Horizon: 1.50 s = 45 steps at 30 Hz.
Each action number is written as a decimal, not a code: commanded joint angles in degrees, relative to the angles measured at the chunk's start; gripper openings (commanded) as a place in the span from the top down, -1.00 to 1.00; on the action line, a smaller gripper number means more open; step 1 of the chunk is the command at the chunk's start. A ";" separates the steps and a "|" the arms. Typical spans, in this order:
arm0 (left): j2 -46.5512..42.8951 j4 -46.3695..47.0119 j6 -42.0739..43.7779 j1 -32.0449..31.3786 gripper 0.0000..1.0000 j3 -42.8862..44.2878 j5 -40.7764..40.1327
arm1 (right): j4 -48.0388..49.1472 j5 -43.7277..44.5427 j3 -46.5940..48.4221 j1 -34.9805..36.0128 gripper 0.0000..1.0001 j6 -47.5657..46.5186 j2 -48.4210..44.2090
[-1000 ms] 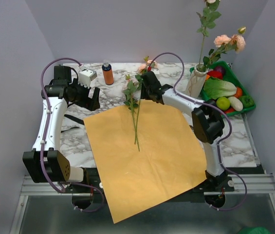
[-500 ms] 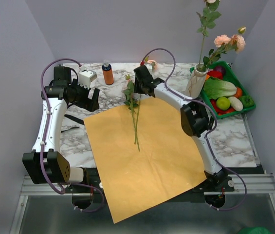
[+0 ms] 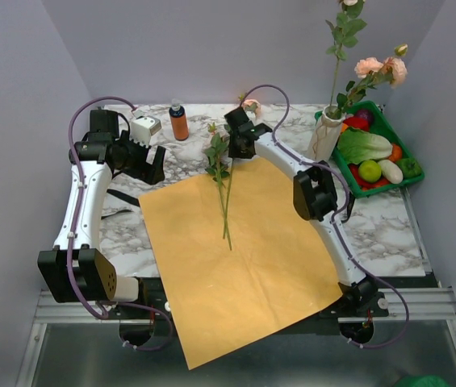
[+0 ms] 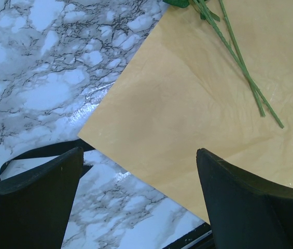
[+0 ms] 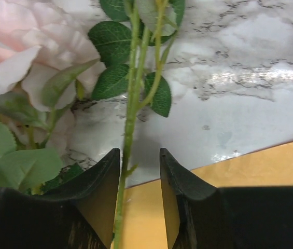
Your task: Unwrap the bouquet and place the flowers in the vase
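Pickup step: right claw (image 5: pixel 139 166), half-open, straddles thin green rose stem (image 5: pixel 130 114) mid-frame, not yet clamped; next, pinch and lift. Left claw (image 4: pixel 138 161) wide, empty.

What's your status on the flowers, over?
Left gripper open above large orange paper sheet. Right gripper open, straddling thin green rose stem. Nothing seen blocking.

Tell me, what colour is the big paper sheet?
The paper sheet is plain orange, clearest in the top view.

Two green rose stems (image 3: pixel 225 211) lie across flat orange paper (image 3: pixel 252 278).
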 commanded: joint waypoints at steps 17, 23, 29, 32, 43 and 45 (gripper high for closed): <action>-1.00 -0.08 1.69 0.14 -0.98 -0.34 1.05 | -11.00 -2.12 9.19 -1.24 0.00 -4.72 3.97; -3.02 -0.52 2.04 0.14 -0.98 -0.86 1.32 | -13.99 0.52 5.62 -1.15 0.06 -6.92 2.57; -4.60 -0.96 2.04 0.14 -0.97 -0.86 1.84 | -14.17 4.30 -0.99 -1.15 0.14 -8.24 -1.73; -6.09 -0.79 2.30 0.05 -0.98 -1.65 2.11 | -13.82 5.44 -4.77 -1.15 0.15 -7.80 -4.88; -7.41 -1.92 3.00 0.14 -0.98 -1.65 2.90 | -12.24 5.88 -5.84 -3.78 0.00 -5.26 -5.96; -7.24 -2.28 3.44 0.14 -0.98 -1.48 2.64 | -12.50 5.53 -3.11 -4.57 -0.01 -4.55 -4.82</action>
